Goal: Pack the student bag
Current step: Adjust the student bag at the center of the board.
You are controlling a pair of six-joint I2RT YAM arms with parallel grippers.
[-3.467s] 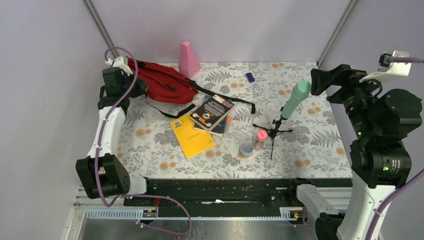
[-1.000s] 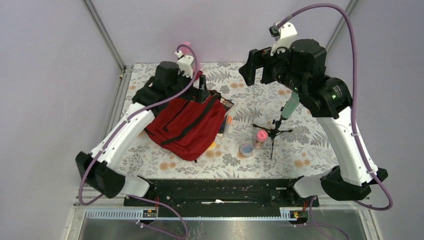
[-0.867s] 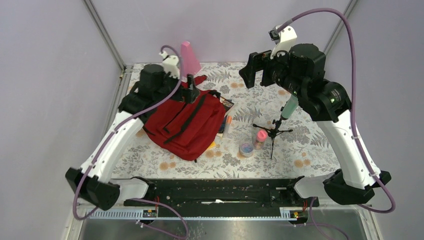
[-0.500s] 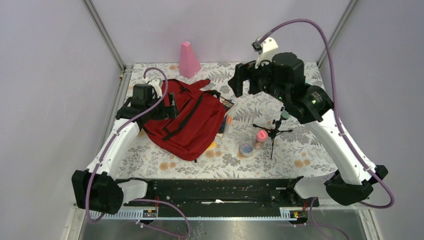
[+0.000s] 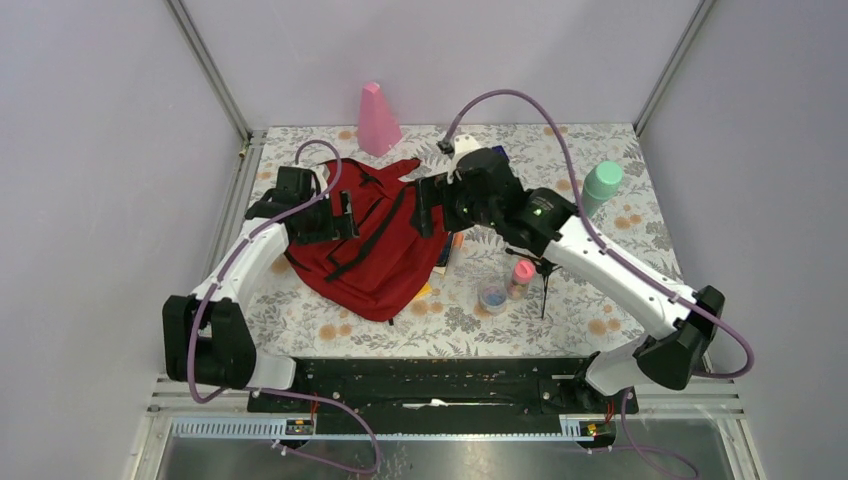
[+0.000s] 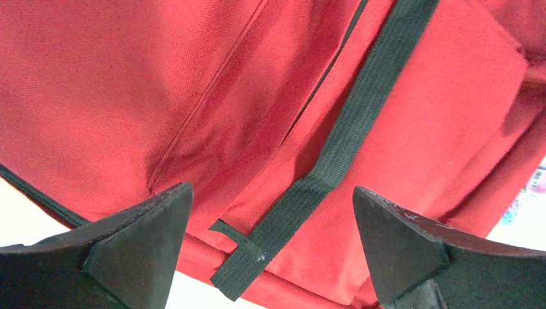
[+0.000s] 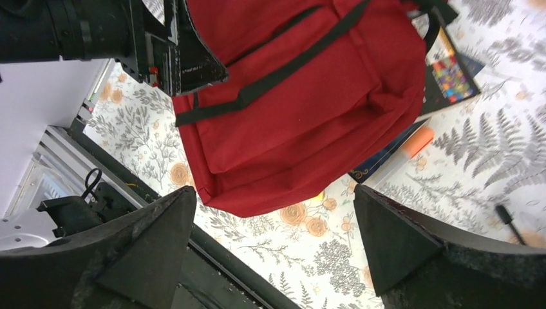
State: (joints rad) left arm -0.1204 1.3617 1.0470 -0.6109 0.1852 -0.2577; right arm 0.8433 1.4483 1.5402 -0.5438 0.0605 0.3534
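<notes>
We find the student bag (image 5: 385, 262) lying flat on the left half of the table (image 5: 620, 300), its right edge covering part of a stack of books (image 7: 451, 78). Behind it, near the back wall, stands a cone (image 5: 377, 108). Right of the books, a tape roll (image 5: 492, 296) and a bottle (image 5: 522, 274) sit side by side, with a microphone stand (image 5: 546, 268) just right of them.

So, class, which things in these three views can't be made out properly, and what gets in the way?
- Yellow book: top view, only a corner shows from under the student bag.
- Dark books: right wrist view, titles too small, partly under the bag.
- Bag's opening: left wrist view shows only fabric and black strap.
</notes>
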